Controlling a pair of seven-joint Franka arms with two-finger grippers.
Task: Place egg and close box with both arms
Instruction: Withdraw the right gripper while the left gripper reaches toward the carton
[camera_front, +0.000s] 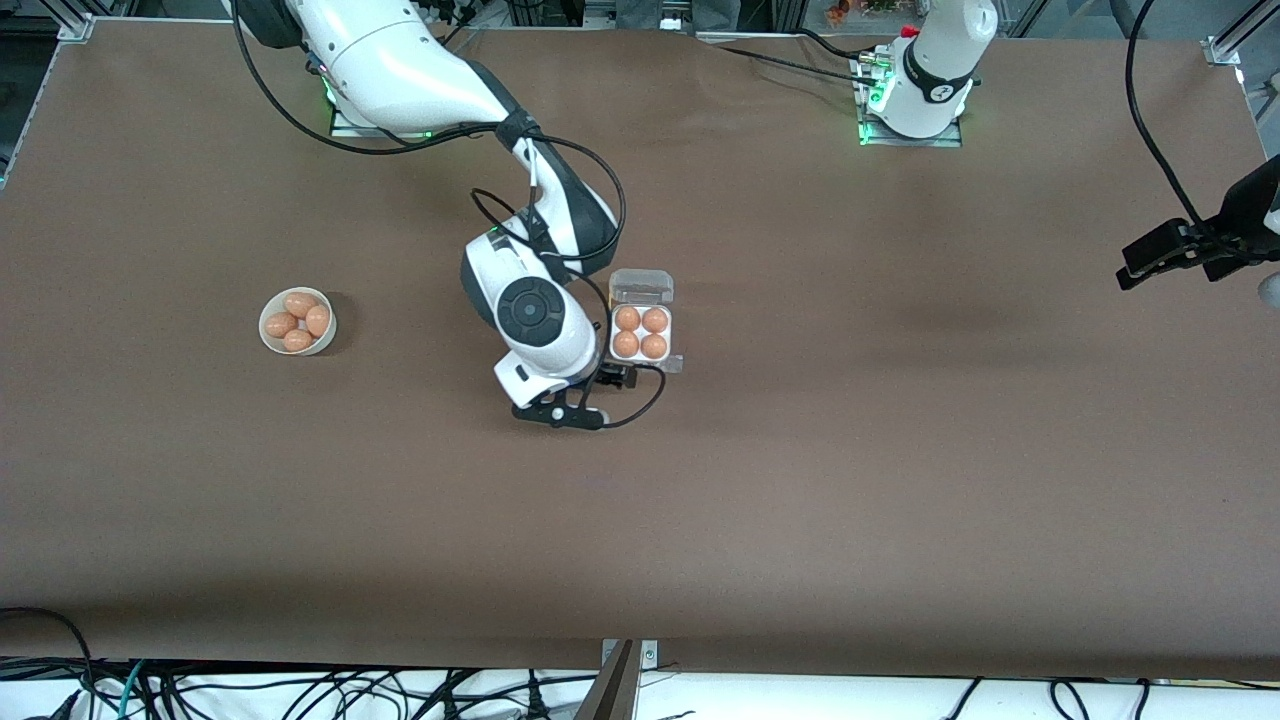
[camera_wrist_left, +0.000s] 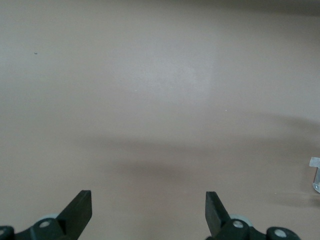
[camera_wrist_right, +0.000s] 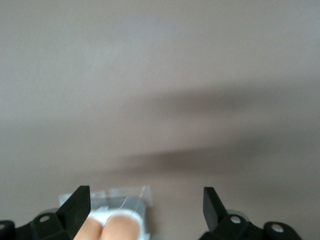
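The box (camera_front: 641, 333) lies near the middle of the table with its clear lid (camera_front: 641, 287) swung open toward the robots' bases. Every cell holds an orange-brown egg (camera_front: 627, 318), and all of them look alike. My right gripper (camera_front: 612, 378) hangs just over the box's edge nearest the front camera. In the right wrist view the right gripper (camera_wrist_right: 146, 202) is open and empty, with the box (camera_wrist_right: 125, 200) and an egg (camera_wrist_right: 121, 227) by one finger. My left gripper (camera_front: 1140, 265) waits open over bare table at the left arm's end; the left wrist view shows it (camera_wrist_left: 149, 205) empty.
A round white bowl (camera_front: 297, 346) with several more eggs sits toward the right arm's end of the table. The right arm's black cable (camera_front: 645, 395) loops beside the box. Brown tabletop (camera_front: 900, 450) surrounds the box.
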